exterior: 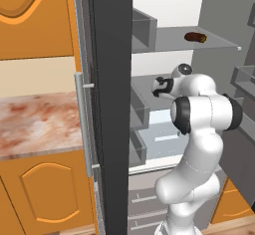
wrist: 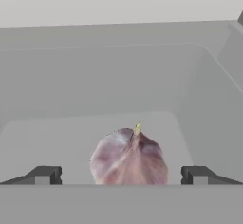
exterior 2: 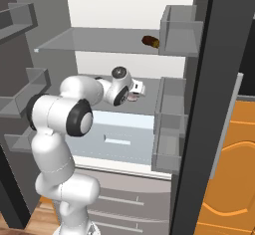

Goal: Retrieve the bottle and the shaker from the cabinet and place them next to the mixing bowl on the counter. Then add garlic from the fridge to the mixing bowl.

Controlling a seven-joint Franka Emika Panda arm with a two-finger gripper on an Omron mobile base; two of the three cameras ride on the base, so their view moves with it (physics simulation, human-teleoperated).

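Garlic (wrist: pixel 129 157): one bulb, purple-white, at lower centre of the hand view. It sits on the grey fridge shelf (wrist: pixel 95 90), root end down and pointed tip up; its long axis runs bottom to top of that frame, leaning slightly right. In the right base view a small pinkish bit of it (exterior 2: pixel 132 98) shows at centre, just beyond the hand.

Gripper (wrist: pixel 121 175): one, two dark fingertips (wrist: pixel 45 174), spread wide apart. The bulb lies between them, with clear gaps on both sides; nothing is gripped. In the left base view the hand (exterior: pixel 162 86) is at centre right, reaching into the fridge.

Brown item (exterior: pixel 195 37): one, short and cylinder-like, lying on its side on the glass shelf (exterior: pixel 169 42) at upper right of the left base view; upper centre in the right base view (exterior 2: pixel 150 41). What it is cannot be told.

Shelves: two seen inside the fridge, the upper glass one and the middle one bearing the garlic. One pale drawer (exterior 2: pixel 117 139) sits below them, at centre of the right base view.

Fridge door (exterior: pixel 112 104): one dark door, standing open, a tall band through the middle of the left base view, with grey door bins (exterior 2: pixel 169 124) on its inner face.

Counter (exterior: pixel 37 122): one reddish marbled top, at left of the left base view, with orange cabinets (exterior: pixel 42 189) above and below it.
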